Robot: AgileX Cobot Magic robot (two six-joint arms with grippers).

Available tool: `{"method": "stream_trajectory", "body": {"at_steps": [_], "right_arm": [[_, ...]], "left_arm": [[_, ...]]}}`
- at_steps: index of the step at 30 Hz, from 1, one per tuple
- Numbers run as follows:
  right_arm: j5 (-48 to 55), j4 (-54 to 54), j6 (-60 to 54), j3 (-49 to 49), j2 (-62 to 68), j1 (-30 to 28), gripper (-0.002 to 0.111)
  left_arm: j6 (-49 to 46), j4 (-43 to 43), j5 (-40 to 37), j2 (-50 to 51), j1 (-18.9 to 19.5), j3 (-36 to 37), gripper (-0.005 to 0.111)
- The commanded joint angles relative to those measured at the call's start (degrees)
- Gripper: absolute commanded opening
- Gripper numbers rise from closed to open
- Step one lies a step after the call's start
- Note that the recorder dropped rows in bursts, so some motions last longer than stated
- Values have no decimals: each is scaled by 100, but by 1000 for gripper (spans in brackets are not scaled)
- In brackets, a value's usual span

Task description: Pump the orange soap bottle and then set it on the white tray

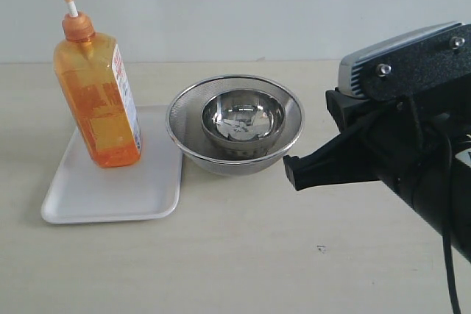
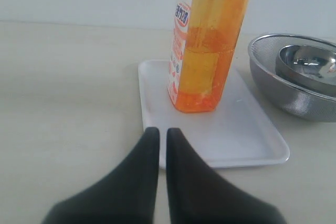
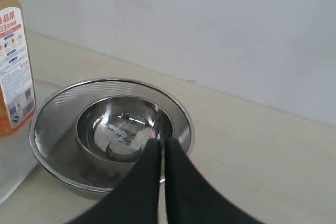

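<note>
Nearest the lens: right gripper (image 1: pixel 292 173), clenched, empty, well right of the tray (image 1: pixel 110 200). On the tray, toward its far edge: bottle (image 1: pixel 99 101), upright, label facing right. Just right of the tray: mesh bowl (image 1: pixel 193 148) with steel bowl (image 1: pixel 243 119) nested inside, standing between tray and right gripper. Raised, away from the tray: left gripper (image 2: pixel 159 131), clenched, empty, apart from the bottle.
</note>
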State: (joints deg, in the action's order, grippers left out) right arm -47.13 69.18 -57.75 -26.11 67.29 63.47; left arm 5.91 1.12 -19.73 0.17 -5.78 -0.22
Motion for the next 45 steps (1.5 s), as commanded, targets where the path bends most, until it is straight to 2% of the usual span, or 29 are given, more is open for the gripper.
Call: {"method": "stream_trajectory", "body": {"at_steps": [1, 6, 10, 14, 17, 20, 28, 31, 38, 45], "right_arm": [[-56, 55, 72, 33, -74, 5, 0], [332, 396, 440, 33, -605, -215, 0], [1644, 356, 483, 94, -1312, -1235, 0], [2803, 352, 474, 491, -2193, -2514, 0], [2976, 352, 474, 970, -2889, -3261, 0], [2976, 352, 487, 1457, -3717, -3714, 0], [2926, 330, 441, 2611, -5941, -4392, 0], [3124, 484, 180, 2611, -6641, -4674, 0], [3695, 456, -86, 2611, -6729, -5163, 0], [3673, 456, -86, 2611, -6729, -5175, 0]], "left_arm": [[57, -45, 20, -17, 25, 22, 5], [57, -18, 20, -17, 25, 22, 5], [57, -18, 20, -17, 25, 22, 5], [57, -18, 20, -17, 25, 22, 5], [57, -18, 20, -17, 25, 22, 5], [57, -18, 20, -17, 25, 22, 5], [57, -18, 20, -17, 25, 22, 5], [57, -18, 20, -17, 25, 22, 5], [57, -18, 20, -17, 25, 22, 5], [57, -18, 20, -17, 25, 22, 5]]}}
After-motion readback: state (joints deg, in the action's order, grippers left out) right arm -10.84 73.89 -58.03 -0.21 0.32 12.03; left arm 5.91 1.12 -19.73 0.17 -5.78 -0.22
